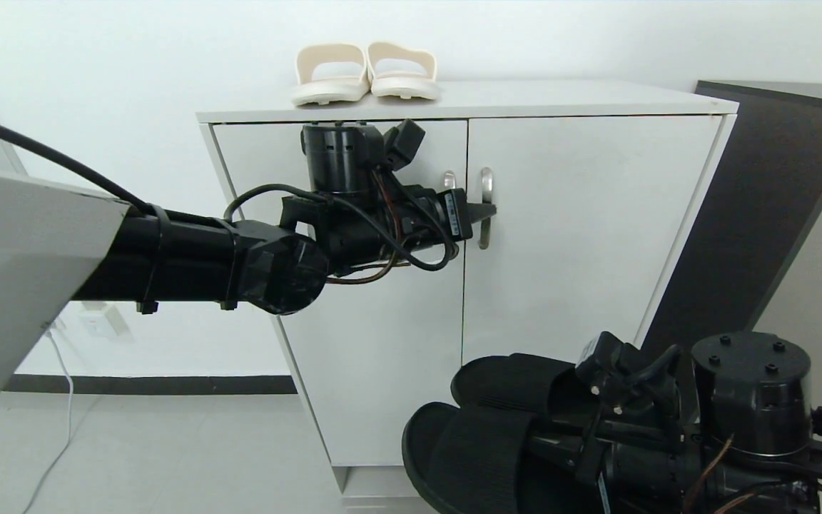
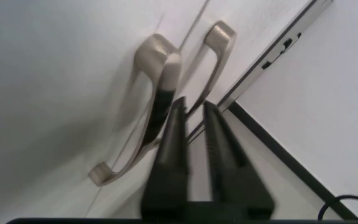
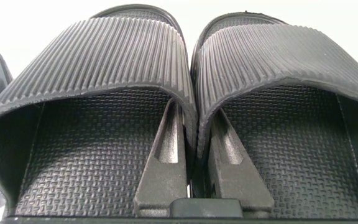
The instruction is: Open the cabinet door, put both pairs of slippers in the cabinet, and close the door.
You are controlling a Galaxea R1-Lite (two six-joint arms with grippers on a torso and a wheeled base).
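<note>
The left hand (image 1: pixel 488 210) is narrowed on the vertical right-door handle (image 1: pixel 486 182) at centre frame; the right hand (image 3: pixel 194 118) pinches the black slippers (image 1: pixel 482 435) at lower right.

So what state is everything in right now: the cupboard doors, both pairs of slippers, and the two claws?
White two-door cabinet: both doors closed.
Pair of cream rubber slippers: side by side on the cabinet top.
Pair of black ribbed rubber slippers: held in the air, pinched together.
Right claw: shut on the black slippers' adjoining strap edges.
Left claw: at the right door's curved metal handle; grip unclear.
</note>
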